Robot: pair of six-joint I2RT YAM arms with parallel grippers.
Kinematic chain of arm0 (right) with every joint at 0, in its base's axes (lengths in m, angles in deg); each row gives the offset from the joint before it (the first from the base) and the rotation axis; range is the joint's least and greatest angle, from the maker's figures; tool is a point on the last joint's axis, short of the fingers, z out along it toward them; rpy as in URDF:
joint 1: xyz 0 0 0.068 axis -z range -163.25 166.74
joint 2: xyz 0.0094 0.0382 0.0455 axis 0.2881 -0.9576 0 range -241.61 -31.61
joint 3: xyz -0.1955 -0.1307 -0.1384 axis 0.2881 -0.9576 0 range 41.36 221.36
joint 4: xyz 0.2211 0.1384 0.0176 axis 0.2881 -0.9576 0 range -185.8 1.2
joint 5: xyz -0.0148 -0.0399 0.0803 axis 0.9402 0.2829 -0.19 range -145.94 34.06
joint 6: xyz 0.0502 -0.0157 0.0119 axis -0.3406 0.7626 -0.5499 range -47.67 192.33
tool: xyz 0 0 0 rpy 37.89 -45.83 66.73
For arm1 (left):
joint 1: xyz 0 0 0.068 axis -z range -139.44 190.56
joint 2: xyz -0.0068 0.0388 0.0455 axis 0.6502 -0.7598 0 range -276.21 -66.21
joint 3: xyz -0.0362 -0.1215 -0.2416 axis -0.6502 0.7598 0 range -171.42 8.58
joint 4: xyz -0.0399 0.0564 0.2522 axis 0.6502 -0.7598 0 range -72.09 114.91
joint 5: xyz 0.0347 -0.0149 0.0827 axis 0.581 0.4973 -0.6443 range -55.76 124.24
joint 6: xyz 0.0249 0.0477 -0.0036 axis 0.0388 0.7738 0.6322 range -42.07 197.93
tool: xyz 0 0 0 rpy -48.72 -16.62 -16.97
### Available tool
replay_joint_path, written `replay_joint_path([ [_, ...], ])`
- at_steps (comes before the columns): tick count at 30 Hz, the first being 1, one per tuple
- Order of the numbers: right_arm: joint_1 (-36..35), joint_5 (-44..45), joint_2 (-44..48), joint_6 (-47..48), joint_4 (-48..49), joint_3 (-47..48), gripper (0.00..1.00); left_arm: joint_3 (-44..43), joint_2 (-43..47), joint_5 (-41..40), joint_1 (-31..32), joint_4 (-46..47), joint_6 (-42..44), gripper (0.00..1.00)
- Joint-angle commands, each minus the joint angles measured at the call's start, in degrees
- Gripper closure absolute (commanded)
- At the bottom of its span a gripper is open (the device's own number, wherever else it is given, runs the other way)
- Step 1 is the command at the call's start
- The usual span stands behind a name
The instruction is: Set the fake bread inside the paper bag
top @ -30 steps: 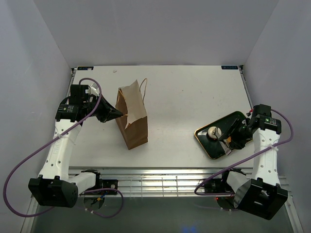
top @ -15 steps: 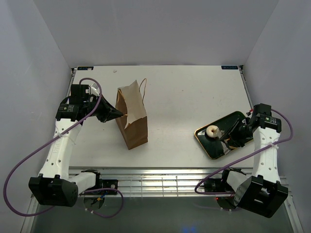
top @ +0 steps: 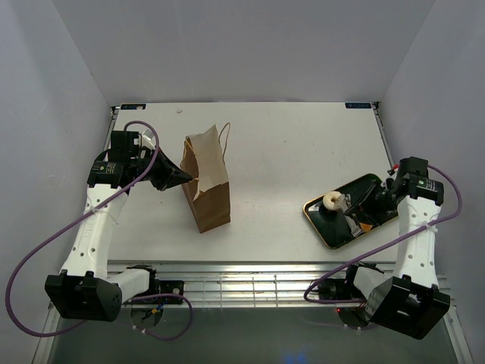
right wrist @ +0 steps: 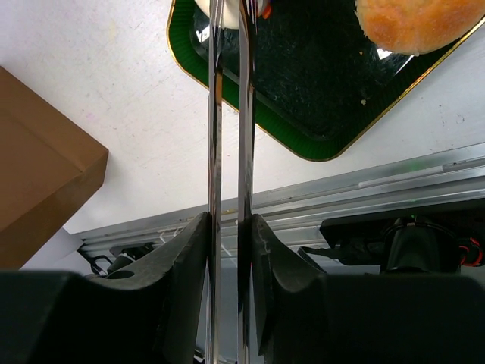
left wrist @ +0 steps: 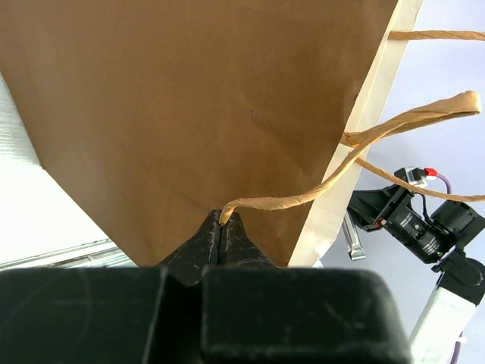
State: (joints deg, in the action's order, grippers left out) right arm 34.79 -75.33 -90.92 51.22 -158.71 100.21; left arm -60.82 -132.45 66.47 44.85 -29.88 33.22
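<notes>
Grey walls [top: 250,45] are enclosing a white table [top: 288,159], on which the bag [top: 206,189] is being kept upright at the left and the tray [top: 337,229] is lying at the right, well apart from it. The left gripper [left wrist: 223,227] is being held clamped shut on a cord handle [left wrist: 303,199] of the bag, just beside the bag's near face, so the bag is judged to be steadied for loading. The right gripper [top: 346,206] is being held over the tray, the long thin tongs in its grip drawn close together on the donut [top: 332,201] at their tips. The grip is judged to be made, though the tips are being cut off at the edge of the wrist view. A bun [right wrist: 413,23] is lying on the tray beside those tongs, untouched. No other bread is being shown. The bag's inside is being hidden from every view, so it cannot be told whether anything has been put in. The task is judged to be at the pickup stage. The donut is yet to be carried across and released into the bag, and the bun is yet to be collected.
</notes>
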Motion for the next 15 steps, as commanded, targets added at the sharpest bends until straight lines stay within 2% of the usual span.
replay_joint_path([
  [1,0.6,-1.3,0.1,0.0,-1.4,3.5,0.73,-1.8,0.0,0.3,0.1,0.9,0.9,1.0],
  [15,0.7,-7.4,-2.2,-0.2,-4.7,12.6,0.75,-1.5,0.3,-0.1,0.0,0.9,0.4,1.0],
])
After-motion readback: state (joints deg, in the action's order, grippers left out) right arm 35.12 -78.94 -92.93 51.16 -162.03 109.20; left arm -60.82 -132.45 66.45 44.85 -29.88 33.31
